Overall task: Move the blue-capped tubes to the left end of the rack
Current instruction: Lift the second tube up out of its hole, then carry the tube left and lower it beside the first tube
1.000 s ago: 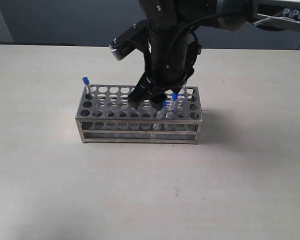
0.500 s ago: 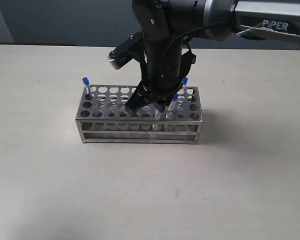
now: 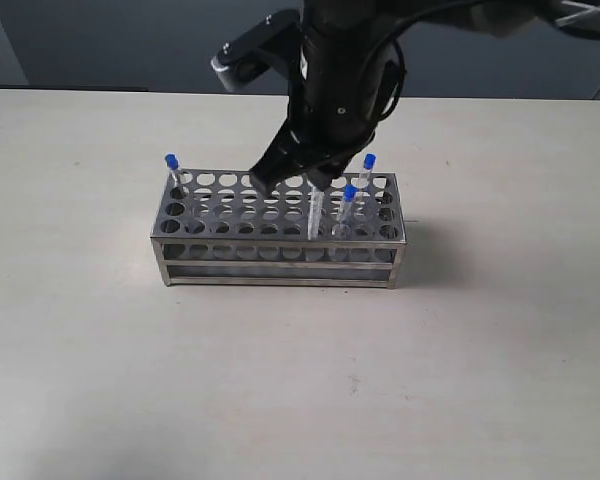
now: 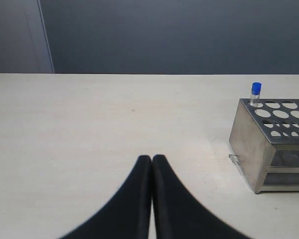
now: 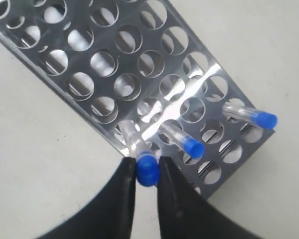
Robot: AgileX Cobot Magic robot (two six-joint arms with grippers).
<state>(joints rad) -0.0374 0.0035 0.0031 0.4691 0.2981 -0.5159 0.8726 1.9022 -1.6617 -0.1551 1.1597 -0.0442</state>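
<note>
The steel rack (image 3: 278, 232) stands mid-table. One blue-capped tube (image 3: 172, 170) stands at its far left corner, also seen in the left wrist view (image 4: 255, 93). Two more tubes stand near the right end (image 3: 349, 205) (image 3: 368, 168). My right gripper (image 3: 292, 180) is shut on the blue cap of a fourth tube (image 5: 146, 169), whose clear body (image 3: 315, 214) hangs partly lifted out of a front-row hole. The rack's top plate (image 5: 114, 64) lies under that gripper (image 5: 147, 172). My left gripper (image 4: 152, 162) is shut on nothing, over the table to the left of the rack (image 4: 271, 144).
The beige table (image 3: 100, 350) spreads around the rack on all sides. A dark grey wall (image 4: 164, 35) runs behind the table's far edge. The right arm's black body (image 3: 340, 70) hangs over the rack's right half.
The right gripper has risen, drawing the gripped tube partway up out of its hole. The other three tubes and the rack have stayed put.
</note>
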